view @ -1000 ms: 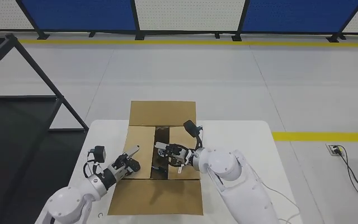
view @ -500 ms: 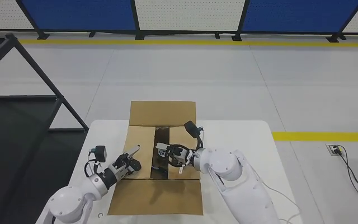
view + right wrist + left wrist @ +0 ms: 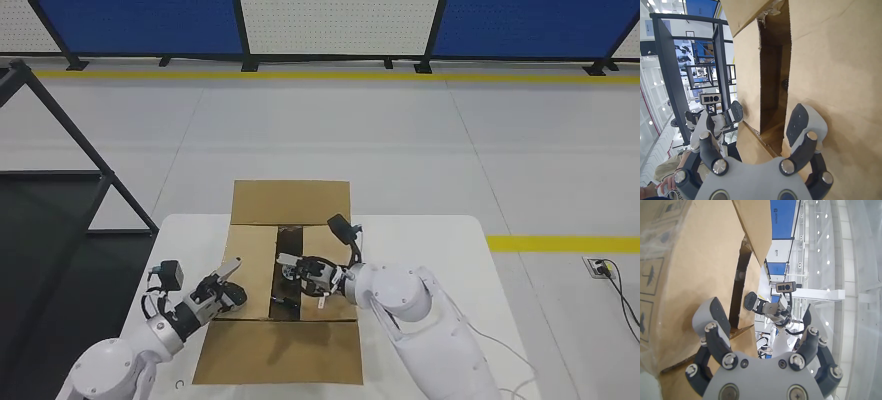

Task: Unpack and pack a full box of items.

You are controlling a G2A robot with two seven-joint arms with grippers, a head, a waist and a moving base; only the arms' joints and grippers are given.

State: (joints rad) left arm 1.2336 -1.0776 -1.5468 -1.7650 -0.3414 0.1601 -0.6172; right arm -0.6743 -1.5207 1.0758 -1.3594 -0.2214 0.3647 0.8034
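Note:
A brown cardboard box (image 3: 290, 225) stands on the white table (image 3: 440, 250), its two inner flaps nearly closed with a dark slot (image 3: 289, 245) between them. My left gripper (image 3: 225, 283) is open at the box's left side, one fingertip (image 3: 715, 311) over the left flap. My right gripper (image 3: 298, 275) is open over the slot's middle; one finger (image 3: 800, 121) rests on the right flap and the other (image 3: 705, 121) is up in the air over the slot. Something small, dark and round (image 3: 785, 83) lies deep in the slot. Another dark, long item shows in the slot's near part.
The box's far flap (image 3: 291, 202) and near flap (image 3: 280, 352) lie folded outward. A black metal frame (image 3: 60, 130) stands off the table's left side. Bare tabletop lies to the right of the box.
My left arm has drawn back a little to the left, away from the box's middle. The right gripper has stayed over the slot.

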